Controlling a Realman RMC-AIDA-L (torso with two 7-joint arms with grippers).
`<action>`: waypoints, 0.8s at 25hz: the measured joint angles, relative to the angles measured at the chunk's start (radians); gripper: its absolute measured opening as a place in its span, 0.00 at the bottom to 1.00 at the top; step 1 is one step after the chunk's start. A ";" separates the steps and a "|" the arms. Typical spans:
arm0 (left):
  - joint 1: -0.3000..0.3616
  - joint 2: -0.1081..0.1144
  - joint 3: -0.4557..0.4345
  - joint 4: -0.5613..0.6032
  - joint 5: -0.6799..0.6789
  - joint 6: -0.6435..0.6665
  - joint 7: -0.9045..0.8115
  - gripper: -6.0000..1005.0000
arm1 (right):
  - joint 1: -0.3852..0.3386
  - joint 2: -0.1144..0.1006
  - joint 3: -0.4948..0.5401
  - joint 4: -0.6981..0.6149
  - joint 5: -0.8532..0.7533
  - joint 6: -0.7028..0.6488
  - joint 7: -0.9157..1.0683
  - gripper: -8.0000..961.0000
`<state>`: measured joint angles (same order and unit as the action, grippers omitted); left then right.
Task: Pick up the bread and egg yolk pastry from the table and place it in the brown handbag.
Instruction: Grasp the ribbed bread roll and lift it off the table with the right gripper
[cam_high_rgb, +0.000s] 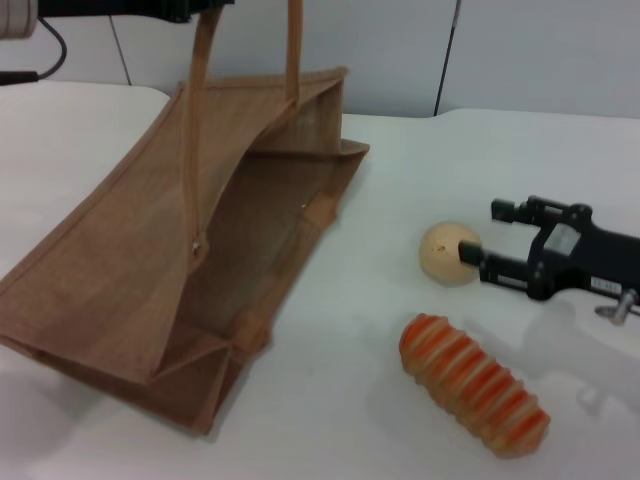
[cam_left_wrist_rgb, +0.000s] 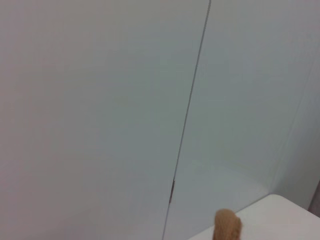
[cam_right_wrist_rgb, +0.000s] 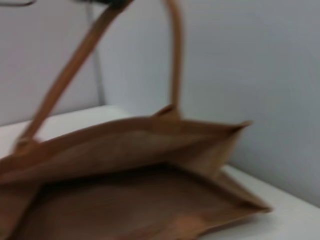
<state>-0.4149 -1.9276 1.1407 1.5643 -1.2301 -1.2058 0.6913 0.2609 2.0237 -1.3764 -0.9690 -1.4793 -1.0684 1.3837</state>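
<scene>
Right now the right pincer reaches in from the right edge of the tabletop toward the pastry. Its two black fingers are spread apart; the nearer fingertip touches or overlaps the ball's right side, while the farther one stands clear beyond it. The right pincer grips nothing yet. The pastry sits on the tabletop toward the right edge, between the bag and the pincer, with the bread just beside it, closer to the near edge.

To do this grasp well, I judge the pincer should ease forward until the ball lies midway between both fingers, then close gently, since a round, soft thing may roll off or dent under a lopsided squeeze. One finger pushing first could nudge it toward the bag.

The bread lies flat, its long axis running diagonally: one end points toward the pastry and the far-left corner, the other toward the near-right corner. The pastry, being round, has no axis to speak of.

The bag takes up the left half of the tabletop, lying on its side with its mouth open toward the right, one handle lifted upward. The left pincer holds that handle up; its wrist view shows only wall and a handle tip.
</scene>
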 joint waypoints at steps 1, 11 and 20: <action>0.001 0.000 -0.001 0.007 0.002 0.000 -0.002 0.12 | -0.001 0.000 0.009 -0.026 -0.049 -0.029 0.038 0.75; 0.002 -0.035 0.000 0.097 0.169 -0.011 -0.055 0.12 | 0.070 0.001 0.038 -0.123 -0.441 -0.210 0.370 0.76; 0.006 -0.041 -0.004 0.101 0.178 -0.015 -0.056 0.12 | 0.116 0.001 0.038 -0.113 -0.548 -0.322 0.473 0.77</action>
<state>-0.4093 -1.9687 1.1368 1.6650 -1.0518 -1.2210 0.6351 0.3767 2.0250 -1.3380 -1.0816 -2.0278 -1.3902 1.8569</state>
